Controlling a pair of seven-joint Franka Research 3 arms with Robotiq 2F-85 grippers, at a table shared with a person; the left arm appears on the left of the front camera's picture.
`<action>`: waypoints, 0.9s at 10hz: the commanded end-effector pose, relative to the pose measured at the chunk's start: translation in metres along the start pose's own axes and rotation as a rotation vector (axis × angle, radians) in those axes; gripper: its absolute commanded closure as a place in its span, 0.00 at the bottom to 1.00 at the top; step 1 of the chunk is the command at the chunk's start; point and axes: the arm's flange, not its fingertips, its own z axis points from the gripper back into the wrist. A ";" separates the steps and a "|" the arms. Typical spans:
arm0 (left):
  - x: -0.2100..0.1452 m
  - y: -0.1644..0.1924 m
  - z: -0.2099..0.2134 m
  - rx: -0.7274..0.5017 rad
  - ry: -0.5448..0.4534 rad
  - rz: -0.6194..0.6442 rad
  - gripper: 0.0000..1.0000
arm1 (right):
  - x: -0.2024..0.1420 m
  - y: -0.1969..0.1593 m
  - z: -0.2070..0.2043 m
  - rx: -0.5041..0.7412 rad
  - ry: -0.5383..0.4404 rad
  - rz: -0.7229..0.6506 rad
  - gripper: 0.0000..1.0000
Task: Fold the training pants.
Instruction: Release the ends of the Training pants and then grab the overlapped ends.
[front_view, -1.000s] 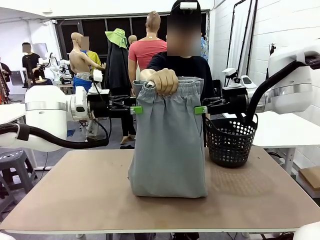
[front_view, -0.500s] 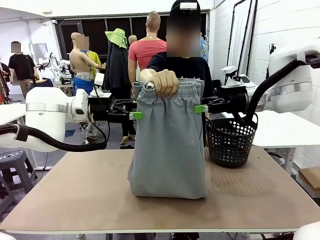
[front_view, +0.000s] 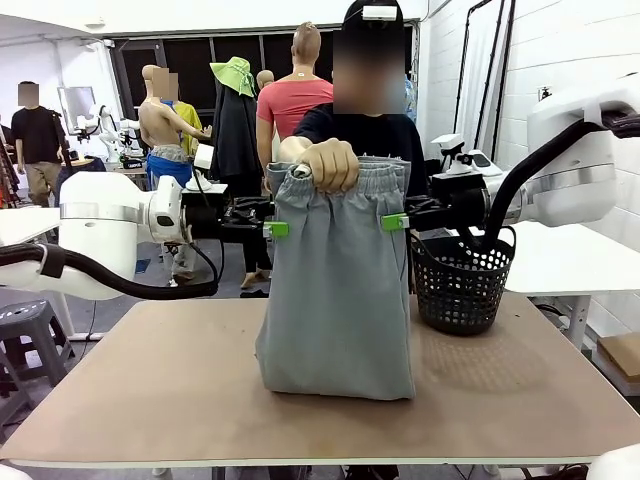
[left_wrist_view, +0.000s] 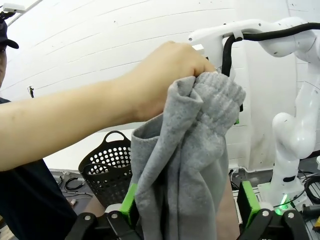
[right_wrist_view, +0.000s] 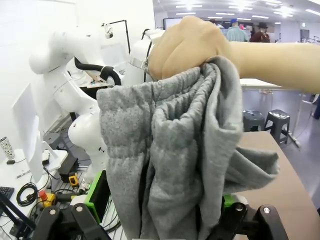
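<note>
Person's hand (front_view: 328, 163) holds training pants (front_view: 338, 300) up; L tool (front_view: 272, 229) & R tool (front_view: 396, 221) open either side

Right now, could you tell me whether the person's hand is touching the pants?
Touching. The front view shows the person's hand clenched around the top of the pants, holding them up; both wrist views show the same grip.

Matt soft jersey-cloth training pants (front_view: 338, 300); black plastic mesh basket (front_view: 460, 290); smooth matt table (front_view: 150, 390).
</note>
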 end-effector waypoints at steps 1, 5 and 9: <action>0.007 0.007 -0.008 -0.029 0.026 0.023 0.00 | -0.006 0.003 -0.010 0.019 -0.007 -0.028 0.00; 0.013 0.014 -0.015 0.003 0.042 0.066 0.00 | -0.007 -0.005 -0.021 -0.032 -0.066 0.011 0.00; 0.014 0.009 -0.027 -0.046 0.038 0.102 0.00 | -0.004 -0.008 -0.026 -0.032 -0.078 0.016 0.00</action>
